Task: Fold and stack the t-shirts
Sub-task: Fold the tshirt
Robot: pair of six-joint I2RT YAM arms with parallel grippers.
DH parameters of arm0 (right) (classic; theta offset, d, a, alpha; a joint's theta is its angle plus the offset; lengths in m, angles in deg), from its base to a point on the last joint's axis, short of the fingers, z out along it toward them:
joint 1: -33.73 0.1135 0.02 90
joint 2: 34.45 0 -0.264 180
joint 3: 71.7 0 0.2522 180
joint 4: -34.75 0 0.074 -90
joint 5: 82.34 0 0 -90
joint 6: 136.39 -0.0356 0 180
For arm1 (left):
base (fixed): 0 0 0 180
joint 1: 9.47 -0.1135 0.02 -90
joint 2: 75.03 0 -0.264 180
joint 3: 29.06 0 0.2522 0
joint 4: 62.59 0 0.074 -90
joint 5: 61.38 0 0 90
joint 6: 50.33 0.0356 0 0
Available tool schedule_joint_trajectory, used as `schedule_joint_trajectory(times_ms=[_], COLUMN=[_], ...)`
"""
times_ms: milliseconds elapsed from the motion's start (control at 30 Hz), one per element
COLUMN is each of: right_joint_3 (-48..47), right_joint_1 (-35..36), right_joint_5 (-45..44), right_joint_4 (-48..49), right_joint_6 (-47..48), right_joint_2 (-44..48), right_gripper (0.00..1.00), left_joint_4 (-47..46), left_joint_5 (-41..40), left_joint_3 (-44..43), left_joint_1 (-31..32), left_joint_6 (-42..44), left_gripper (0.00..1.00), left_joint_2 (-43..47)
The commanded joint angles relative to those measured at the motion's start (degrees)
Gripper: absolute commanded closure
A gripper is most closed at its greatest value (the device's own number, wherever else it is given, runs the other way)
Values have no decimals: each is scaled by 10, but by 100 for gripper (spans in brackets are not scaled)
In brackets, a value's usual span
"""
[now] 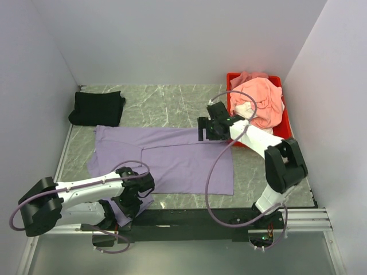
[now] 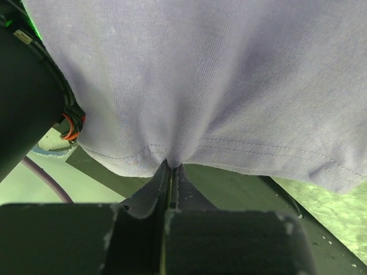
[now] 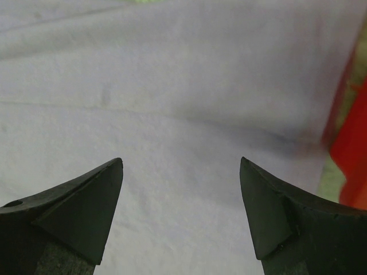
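A lavender-purple t-shirt (image 1: 172, 157) lies spread flat across the middle of the table. My left gripper (image 1: 133, 197) sits at its near left corner, and in the left wrist view it (image 2: 172, 166) is shut on the hem of the lavender cloth (image 2: 218, 86). My right gripper (image 1: 205, 130) hovers over the shirt's far right edge, open, its fingertips (image 3: 112, 183) apart above the lavender fabric (image 3: 183, 103). A black t-shirt (image 1: 97, 107) lies folded at the far left. A salmon-pink t-shirt (image 1: 261, 100) is heaped in the red tray.
The red plastic tray (image 1: 287, 129) stands at the far right against the wall; its red edge (image 3: 352, 166) shows in the right wrist view. White walls close in on three sides. A dark rail (image 1: 189, 217) runs along the near table edge.
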Motion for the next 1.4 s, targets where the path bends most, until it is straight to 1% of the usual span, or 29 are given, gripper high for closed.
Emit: schedule_joint_trajectory(times_ms=[0, 300, 333, 433, 467, 567, 633, 733, 900, 1033, 1200, 1333, 1367], right_joint_3=[35, 195, 206, 238, 244, 266, 285, 303, 333, 348, 376, 378, 379], right_joint_1=[-1, 20, 25, 66, 94, 133, 137, 136, 131, 122, 102, 93, 90], right_joint_5=[-25, -42, -36, -26, -28, -30, -42, -60, -43, -34, -12, -21, -21], right_joint_4=[4, -69, -81, -111, -119, -147, -159, -175, -172, -170, -144, -140, -137], right_joint_6=[-41, -112, -120, -146, -159, -194, -207, -241, -264, -263, -261, -251, -249], right_joint_2=[70, 222, 245, 278, 281, 288, 294, 308, 319, 312, 321, 312, 311], right_gripper=[12, 12, 12, 13, 13, 13, 13, 13, 14, 17, 24, 28, 32], left_joint_4=[-93, -66, -62, -49, -45, -35, -35, -29, 37, 38, 75, 110, 110], left_joint_5=[-35, -68, -73, -89, -98, -103, -107, -111, -137, -144, -156, -171, -174], left_joint_3=[39, 3, -1, -17, -22, -31, -34, -41, -81, -89, -105, -116, -116], left_joint_1=[3, 1, 2, 1, 2, 1, 1, 2, 1, 1, 1, 1, 1], left_joint_6=[-12, 8, 9, 16, 22, 26, 28, 31, 23, 28, 19, 10, 12], left_gripper=[99, 99, 99, 99, 99, 99, 99, 99, 99, 99, 99, 99, 99], left_joint_2=[1, 36, 42, 47, 48, 47, 47, 42, 26, 32, 28, 30, 32])
